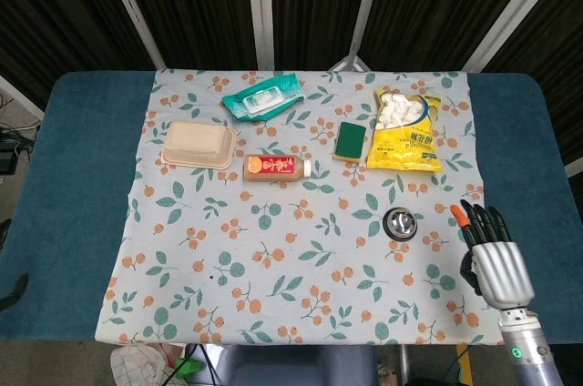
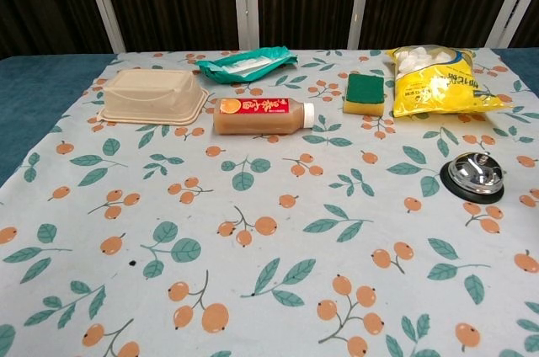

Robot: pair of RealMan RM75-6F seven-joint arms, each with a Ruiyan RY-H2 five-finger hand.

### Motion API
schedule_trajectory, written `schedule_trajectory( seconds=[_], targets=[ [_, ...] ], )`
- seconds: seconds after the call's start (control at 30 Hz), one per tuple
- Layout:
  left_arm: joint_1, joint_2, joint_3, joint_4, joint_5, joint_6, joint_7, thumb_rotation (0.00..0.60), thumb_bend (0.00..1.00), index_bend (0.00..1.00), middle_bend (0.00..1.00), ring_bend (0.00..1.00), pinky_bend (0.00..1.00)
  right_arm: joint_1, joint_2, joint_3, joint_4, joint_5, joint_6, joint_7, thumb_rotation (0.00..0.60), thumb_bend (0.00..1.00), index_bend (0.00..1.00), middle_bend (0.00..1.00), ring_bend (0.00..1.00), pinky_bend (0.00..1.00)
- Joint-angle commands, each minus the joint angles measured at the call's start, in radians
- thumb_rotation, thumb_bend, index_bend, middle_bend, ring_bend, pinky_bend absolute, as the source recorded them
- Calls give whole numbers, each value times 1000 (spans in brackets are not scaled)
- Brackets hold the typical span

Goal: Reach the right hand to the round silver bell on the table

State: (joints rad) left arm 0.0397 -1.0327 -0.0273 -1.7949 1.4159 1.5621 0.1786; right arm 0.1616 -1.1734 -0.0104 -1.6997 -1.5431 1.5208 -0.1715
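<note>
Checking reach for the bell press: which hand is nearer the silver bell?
Right. The right hand hangs beside the bell, toward the table's right edge, apart from it. The left hand just shows at the left edge of the head view.

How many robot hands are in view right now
2. The right hand shows only in the head view, at the tablecloth's near right edge, to the right of the silver bell and apart from it, holding nothing. The left hand just appears at the left edge of the head view.

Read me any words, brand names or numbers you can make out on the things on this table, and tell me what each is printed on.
Nothing can be read.
Yellow snack bag: dark print, too blurred.
Bottle: red label, print too small.
Wipes pack: label too small.
</note>
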Motion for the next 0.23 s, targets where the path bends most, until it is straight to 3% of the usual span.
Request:
schedule_trajectory(
  seconds=[0.03, 0.23],
  targets=[
    [-1, -1, 1, 0, 1, -2, 3, 600, 467, 36, 0, 0, 73, -39, -2, -17, 53, -16, 32, 36, 600, 1000, 37, 0, 0, 0],
    [-4, -6, 8, 0, 9, -11, 15, 600, 467, 35, 0, 0, 73, -49, -5, -2, 88, -11, 37, 49, 600, 1000, 36, 0, 0, 0]
  ],
)
